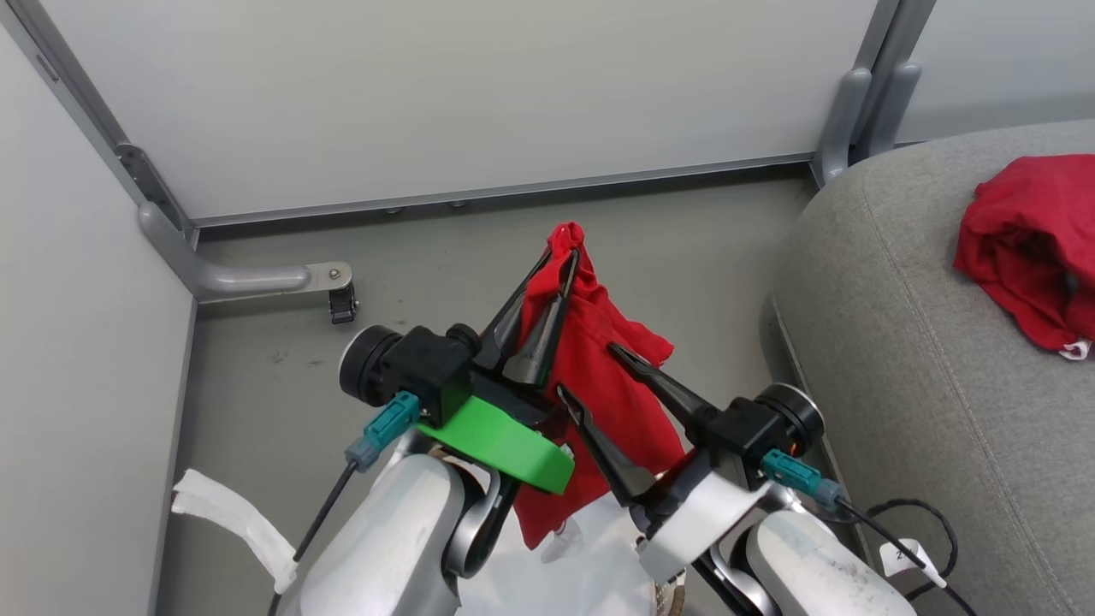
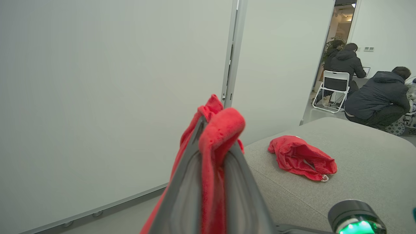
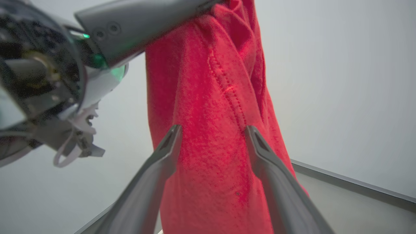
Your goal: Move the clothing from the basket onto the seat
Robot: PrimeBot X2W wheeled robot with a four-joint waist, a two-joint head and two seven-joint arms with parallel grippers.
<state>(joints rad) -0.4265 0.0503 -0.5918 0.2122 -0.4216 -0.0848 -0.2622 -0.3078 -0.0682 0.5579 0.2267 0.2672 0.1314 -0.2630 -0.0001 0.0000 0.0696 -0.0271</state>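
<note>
My left gripper (image 1: pixel 568 253) is closed tight on the top edge of a red garment (image 1: pixel 590 329), and the cloth hangs down from it over the grey floor (image 1: pixel 257 385), in front of my body. In the left wrist view the fabric (image 2: pixel 221 123) bulges out above the two fingers and runs down between them. My right gripper (image 1: pixel 586 370) stands with its fingers well apart, just beside the hanging cloth. In the right wrist view the fabric (image 3: pixel 201 97) lies across the gap between these fingers, with a stitched seam visible, but I cannot tell if they touch it. The seat (image 1: pixel 898 342) is on my right side, and my right arm stands between the hanging cloth and it. A second garment (image 1: pixel 1026 239) lies crumpled on the seat, with a small white piece at its lower edge. Low between my forearms a white sheet (image 1: pixel 599 556) shows, with a bit of brown woven rim (image 1: pixel 676 601) beside it. Pale wall panels (image 1: pixel 428 85) close the corner ahead, and a metal foot with a small black wheel (image 1: pixel 342 304) stands on the floor at my left. A white strip (image 1: pixel 231 518) lies near my left forearm. A green ring (image 1: pixel 500 441) sits on my left wrist. A black cable by my right forearm carries a white tag (image 1: pixel 907 556), and its print is too small to read. Beyond the seat, three persons in dark jackets (image 2: pixel 377 94) are near a white folding chair (image 2: pixel 334 84).
</note>
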